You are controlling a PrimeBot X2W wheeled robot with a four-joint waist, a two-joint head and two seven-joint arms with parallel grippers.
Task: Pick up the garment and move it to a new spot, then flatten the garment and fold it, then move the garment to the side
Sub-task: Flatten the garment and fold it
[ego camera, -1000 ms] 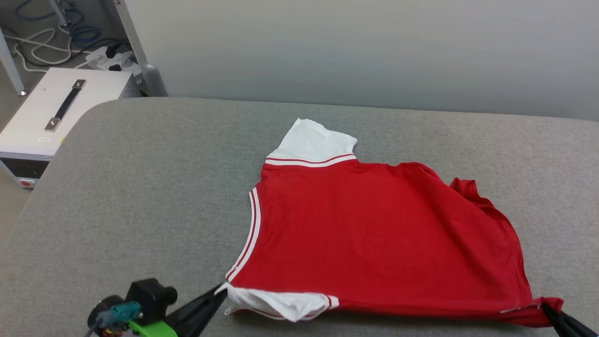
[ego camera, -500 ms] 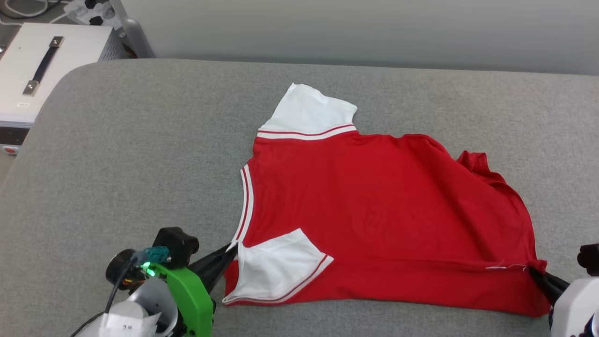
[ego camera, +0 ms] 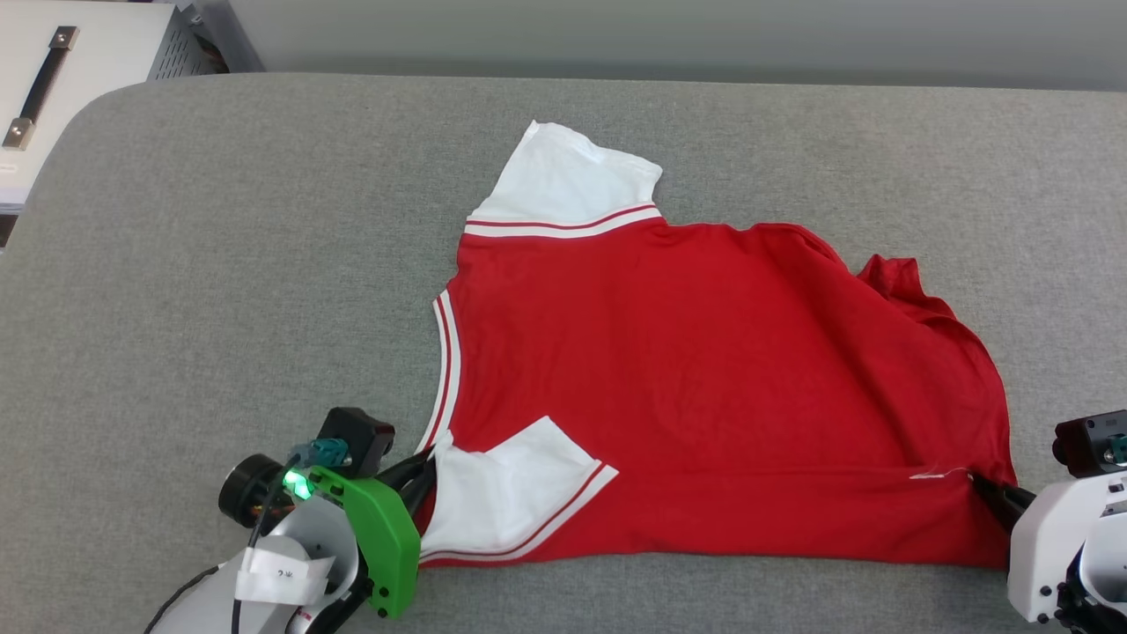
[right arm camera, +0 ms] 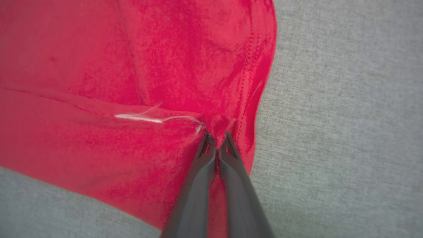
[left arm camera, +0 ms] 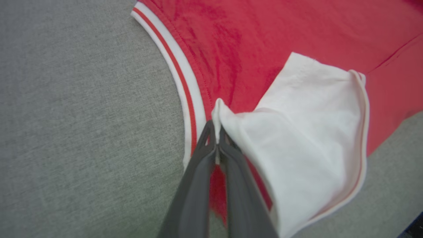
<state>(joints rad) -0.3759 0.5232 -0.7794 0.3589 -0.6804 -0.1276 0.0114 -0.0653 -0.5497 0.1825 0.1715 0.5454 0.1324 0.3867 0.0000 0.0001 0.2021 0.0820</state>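
Observation:
The garment (ego camera: 696, 379), a red T-shirt with white sleeves and striped trim, lies spread on the grey table (ego camera: 220, 264), its near edge turned over onto itself. One white sleeve (ego camera: 563, 176) lies flat at the far side. The other white sleeve (ego camera: 502, 497) is folded over the red body. My left gripper (ego camera: 430, 465) is shut on the garment at that sleeve's shoulder corner (left arm camera: 216, 112), fingers (left arm camera: 198, 172) pinched on white cloth. My right gripper (ego camera: 977, 482) is shut on the garment's red hem corner (right arm camera: 216, 127), next to a loose white thread (right arm camera: 145, 117).
A white box with a black handle (ego camera: 40, 79) stands beyond the table's far left corner. A pale wall (ego camera: 616, 31) runs behind the table. Bare grey table surface lies left of the garment and along the far edge.
Both grippers carried the garment's near edge away from me, folding the near sleeve and lower strip over the red body. The head camera has tilted down, shifting the scene up.

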